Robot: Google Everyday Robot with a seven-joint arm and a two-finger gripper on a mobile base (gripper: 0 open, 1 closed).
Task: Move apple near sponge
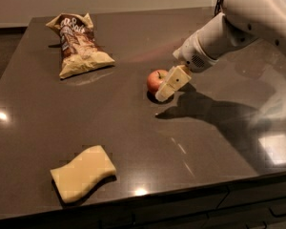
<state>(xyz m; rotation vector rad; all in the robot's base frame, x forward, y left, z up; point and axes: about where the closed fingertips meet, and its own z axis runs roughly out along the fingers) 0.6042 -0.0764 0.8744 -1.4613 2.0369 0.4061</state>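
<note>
apple (pixel 155 78): firm, smooth, rolls (we'd pinch its middle) | end effector (pixel 167 89) against its right side, grip: we cannot tell

Dim scene, warm light from above. My gripper (pixel 169 85) is against the right side of the apple (pixel 155 79) and throws a dark shadow, with my arm's, right and forward on the glossy countertop (pixel 133 132). Small glare spots left and front, pale rectangular reflection far right. Sponge (pixel 83 173) and chip bag (pixel 78 44) cast short shadows.
</note>
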